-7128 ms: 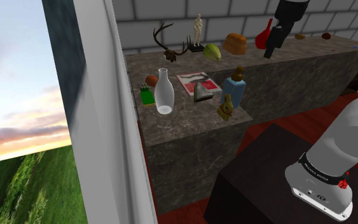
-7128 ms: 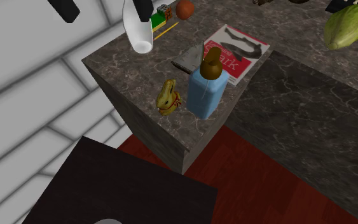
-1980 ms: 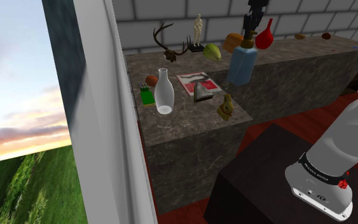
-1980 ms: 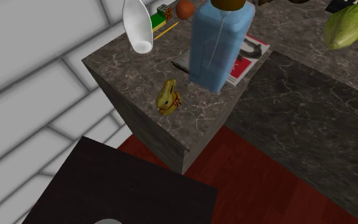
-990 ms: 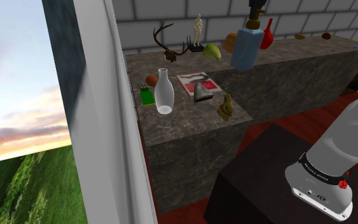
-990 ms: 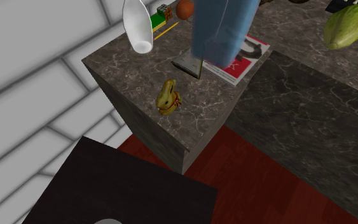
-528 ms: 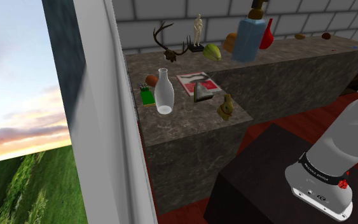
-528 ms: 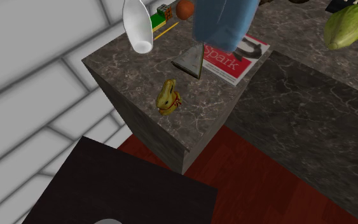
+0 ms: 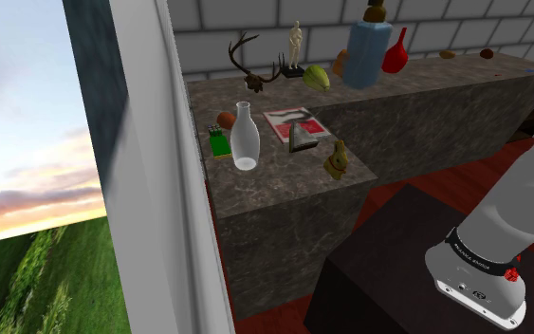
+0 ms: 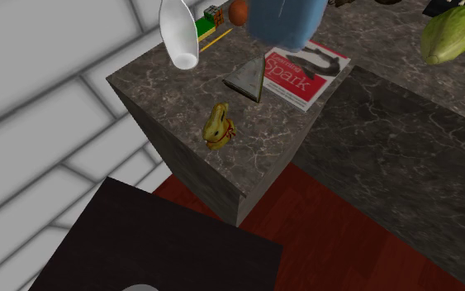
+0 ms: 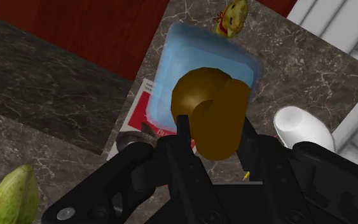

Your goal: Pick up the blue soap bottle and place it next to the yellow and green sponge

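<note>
Writing: we read "Spark" in white letters on the one red magazine [image 10: 306,73]; a dark band of lettering on the white arm [image 9: 521,204] is too small for us to read.
Bottle: we count one flat-sided, pale blue soap bottle [image 9: 366,54] with a rounded brown cap [image 11: 212,114]. It hangs in the air above the magazine, clear of the dark marble counter [image 10: 164,91].
Tool: the black gripper [image 11: 214,132] pinches the brown cap, one finger on either side of it.
Sponge: one flat green and yellow sponge [image 10: 207,31] lies on the counter, well apart from the magazine toward the second exterior view's left.
Beside the magazine: one grey wedge [image 10: 246,78] sits at its edge.
Further from the magazine: one golden foil rabbit [image 10: 218,126] stands near the counter's corner. One white narrow-necked vase [image 9: 245,139] and one orange ball [image 10: 239,11] stand over by the sponge.
Beyond the magazine, toward the grey brick wall [image 9: 255,14]: we count one green pod-shaped fruit [image 9: 316,77], one pair of brown antlers [image 9: 246,57], one pale figurine [image 9: 296,43] and one red vase [image 9: 395,55].
</note>
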Available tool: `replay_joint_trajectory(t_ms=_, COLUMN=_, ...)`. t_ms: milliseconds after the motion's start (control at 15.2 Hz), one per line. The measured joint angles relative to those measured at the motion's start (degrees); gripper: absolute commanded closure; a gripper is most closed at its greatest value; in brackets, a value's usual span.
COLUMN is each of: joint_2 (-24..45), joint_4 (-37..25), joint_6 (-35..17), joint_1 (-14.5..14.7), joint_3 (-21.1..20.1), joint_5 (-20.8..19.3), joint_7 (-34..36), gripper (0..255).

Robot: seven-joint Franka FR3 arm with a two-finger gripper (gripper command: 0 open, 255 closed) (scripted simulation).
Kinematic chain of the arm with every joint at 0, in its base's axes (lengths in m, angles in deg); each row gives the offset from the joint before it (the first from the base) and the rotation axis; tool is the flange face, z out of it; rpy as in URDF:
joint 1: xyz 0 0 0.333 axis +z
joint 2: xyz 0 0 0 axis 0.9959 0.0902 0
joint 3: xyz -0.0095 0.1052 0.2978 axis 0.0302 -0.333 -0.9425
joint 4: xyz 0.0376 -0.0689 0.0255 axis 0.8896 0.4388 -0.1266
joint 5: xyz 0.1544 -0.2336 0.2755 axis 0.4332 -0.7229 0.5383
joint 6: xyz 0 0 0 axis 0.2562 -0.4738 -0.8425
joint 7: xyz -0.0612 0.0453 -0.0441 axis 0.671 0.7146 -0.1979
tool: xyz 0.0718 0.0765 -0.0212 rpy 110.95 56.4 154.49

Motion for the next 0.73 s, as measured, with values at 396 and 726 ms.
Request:
replay_joint_trajectory(t_ms=396, joint_2=3.77, joint_4=3.14, joint_6=-6.81, joint_1=2.08, joint_3=-2.0, joint_5=0.53, joint_7=4.25, gripper=255)
replay_joint_trajectory(t_ms=726, joint_2=9.53, joint_4=1.59, joint_6=-10.96, joint_1=3.55, joint_3=-3.27, joint_5=1.16, joint_7=7.12, gripper=255)
